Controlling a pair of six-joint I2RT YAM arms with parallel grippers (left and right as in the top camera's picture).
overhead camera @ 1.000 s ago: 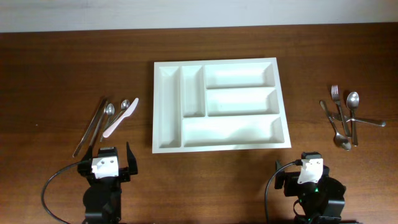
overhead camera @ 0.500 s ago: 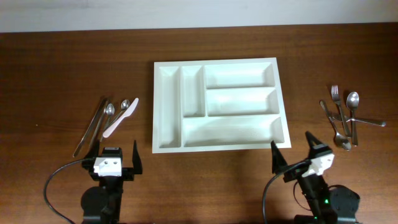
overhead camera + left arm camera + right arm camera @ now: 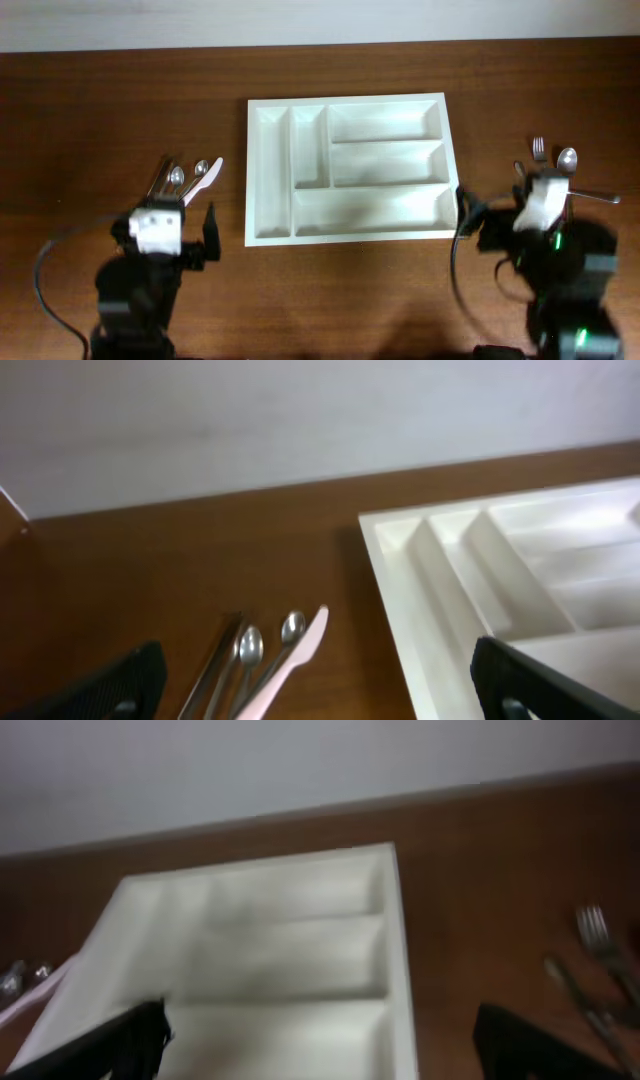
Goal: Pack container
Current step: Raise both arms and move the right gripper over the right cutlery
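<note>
The white five-compartment container lies at the table's middle, with nothing in its compartments. It also shows in the left wrist view and the right wrist view. To its left lie a white plastic knife, two small spoons and long metal pieces; the knife and spoons also show in the left wrist view. To the container's right lie a fork and spoon, partly hidden by my right arm. My left gripper is open just short of the left cutlery. My right gripper is open by the container's right edge.
A pale wall runs along the table's far edge. The dark wood table shows bare on both sides of the container. A fork shows blurred at the right of the right wrist view.
Both arms have moved forward from the front edge. The left now stands over the near end of the left cutlery. The right now covers part of the right cutlery.
</note>
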